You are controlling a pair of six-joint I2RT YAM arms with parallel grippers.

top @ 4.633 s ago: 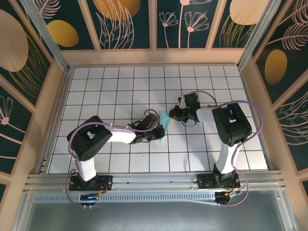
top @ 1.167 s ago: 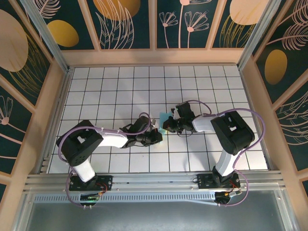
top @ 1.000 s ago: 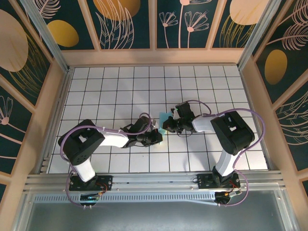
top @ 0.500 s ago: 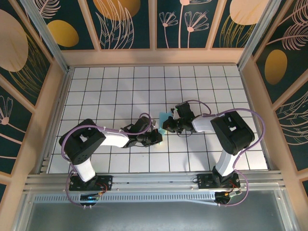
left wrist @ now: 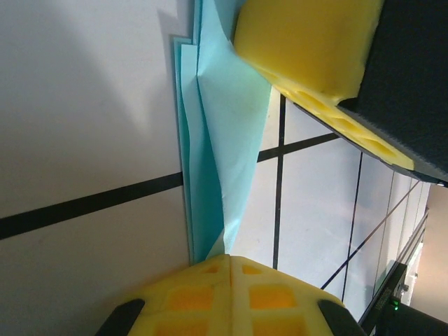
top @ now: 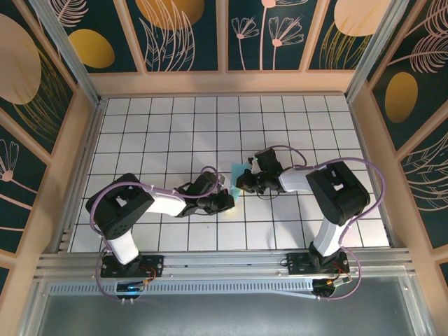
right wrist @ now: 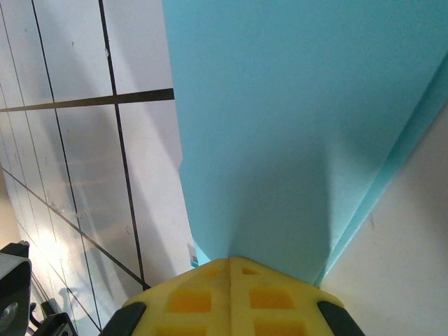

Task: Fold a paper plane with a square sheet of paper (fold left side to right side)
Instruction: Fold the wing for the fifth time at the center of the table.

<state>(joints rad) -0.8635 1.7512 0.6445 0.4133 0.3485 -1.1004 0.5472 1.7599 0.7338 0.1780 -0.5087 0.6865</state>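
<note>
From above, the left gripper (top: 227, 201) and right gripper (top: 243, 185) meet tip to tip over the white gridded table (top: 175, 126). The turquoise paper (top: 238, 175) shows as a small patch between them, just ahead of the left tips and beside the right ones. This view does not show how the jaws stand or how the paper is layered.

The left wrist view shows both. The left gripper (left wrist: 229, 262) has its yellow pads pressed together, clenched on the near end of the paper (left wrist: 217, 175). From the tips the paper runs straight ahead as a narrow strip of several folded layers, one flap lifting off the table (left wrist: 84, 105). At its far end, ahead and to the right, a yellow pad (left wrist: 308, 42) on a black body sits over the paper. It looks like the right gripper's, though contact there cannot be told.

The right wrist view adds the other grip. The right gripper (right wrist: 229, 262) also has its pads closed, pinching a corner of the paper (right wrist: 301, 126). A broad, plain turquoise face fans out ahead of the tips, with a second layer's edge showing along its right side.
</note>
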